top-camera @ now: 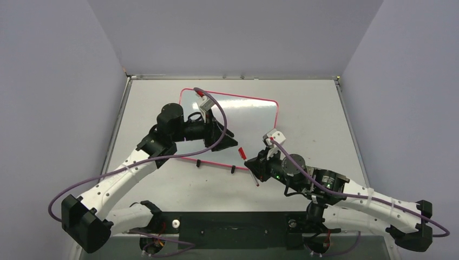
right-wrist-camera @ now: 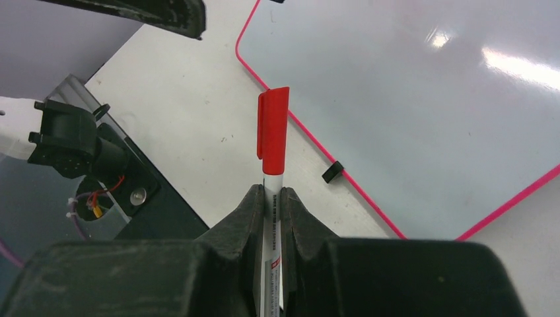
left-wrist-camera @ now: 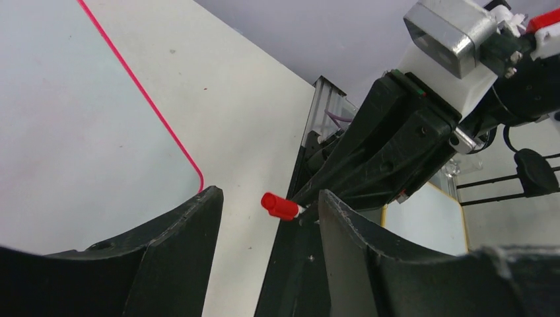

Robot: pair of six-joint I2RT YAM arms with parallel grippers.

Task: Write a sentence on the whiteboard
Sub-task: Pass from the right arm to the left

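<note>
the right fingers (right-wrist-camera: 247, 211) pinch the capped marker (right-wrist-camera: 273, 179); the left fingers (left-wrist-camera: 191, 224), spread, should straddle its red cap (left-wrist-camera: 280, 206) squarely, then close and pull straight along the barrel.

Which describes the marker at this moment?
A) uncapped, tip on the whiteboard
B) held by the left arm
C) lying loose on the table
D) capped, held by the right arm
D: the red cap is on the marker, which is clamped between the right fingers.
</note>
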